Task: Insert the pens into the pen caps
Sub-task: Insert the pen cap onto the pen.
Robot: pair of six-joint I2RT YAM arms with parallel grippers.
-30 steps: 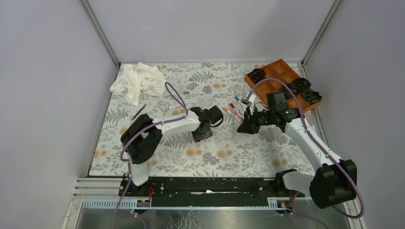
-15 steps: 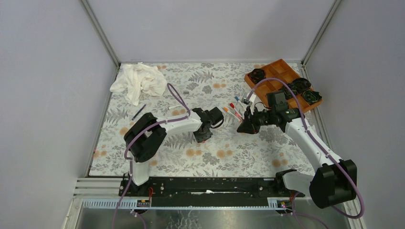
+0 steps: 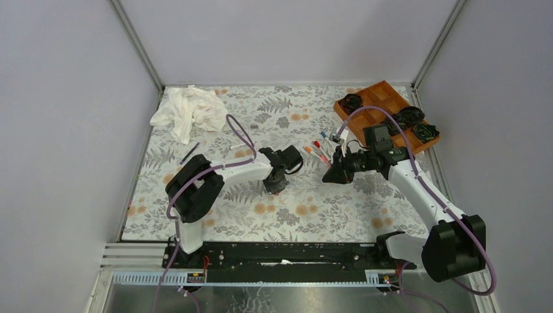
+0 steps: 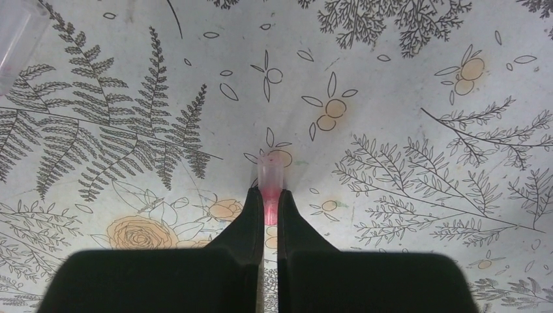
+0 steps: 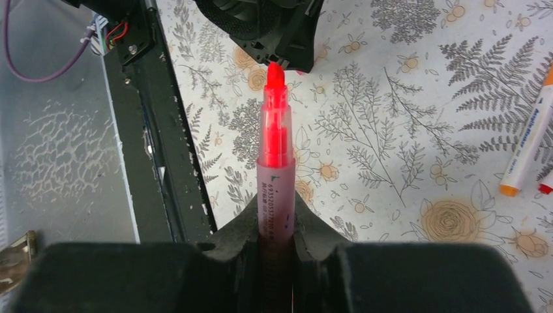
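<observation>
Our left gripper (image 4: 270, 201) pinched shut on a small translucent pink plastic cap (image 4: 270, 173) low over the floral cloth (image 4: 404, 98), our right gripper (image 5: 276, 218) clamped round an uncapped red-tipped pink marker (image 5: 275, 140)

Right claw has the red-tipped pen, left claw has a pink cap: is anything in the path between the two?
Nothing visible. The right claw grips the red-tipped pen, its tip pointing across bare mat at the left claw, which is shut on the pink cap. The loose pens lie off to the side of that line.

Crumpled white cloth (image 3: 189, 111), orange tray (image 3: 383, 94)
</observation>
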